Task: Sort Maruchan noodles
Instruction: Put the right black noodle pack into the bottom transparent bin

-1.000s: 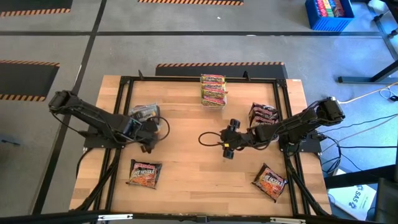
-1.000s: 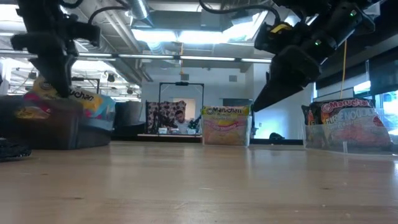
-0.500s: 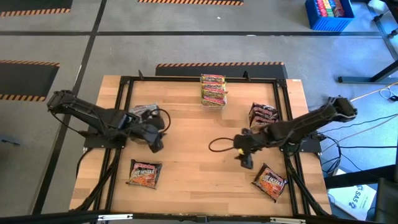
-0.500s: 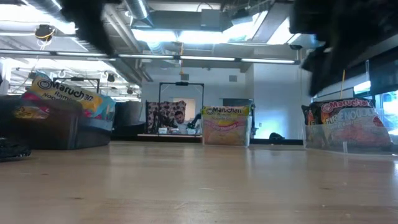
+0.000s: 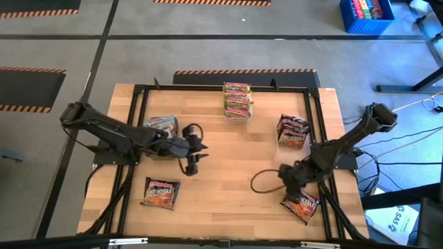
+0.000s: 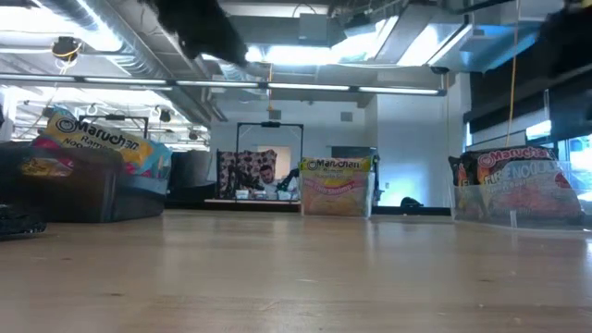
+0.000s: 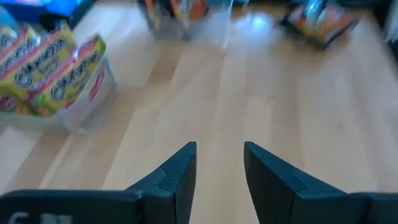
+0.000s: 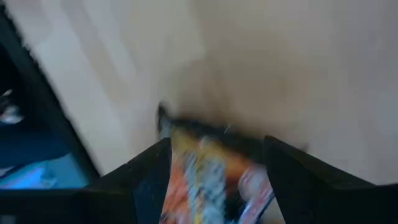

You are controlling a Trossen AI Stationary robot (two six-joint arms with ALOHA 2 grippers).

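Note:
Two loose orange-and-dark noodle packets lie flat on the wooden table: one near the left (image 5: 161, 192), one near the right (image 5: 301, 204). Clear tubs hold the other packets: yellow-green ones at the far middle (image 5: 237, 100) (image 6: 335, 185), dark ones at the right (image 5: 293, 131) (image 6: 518, 185), and a mixed lot at the left (image 5: 160, 126) (image 6: 83, 166). My right gripper (image 5: 291, 181) is open just above the right loose packet (image 8: 211, 177), a finger on either side of it. My left gripper (image 7: 217, 158) is open over bare wood near the table's middle (image 5: 192, 162).
A black frame (image 5: 138, 93) borders the tabletop. The left wrist view shows the yellow-green tub (image 7: 56, 74) and the right loose packet (image 7: 320, 18) farther off. Cables loop off both wrists over the table (image 5: 263, 181). Bare wood lies between the two grippers.
My right gripper has swung from the table's middle toward the near right corner and now hangs over the right loose packet. My left gripper has moved away from the left tub toward the table's middle. No packet has moved.

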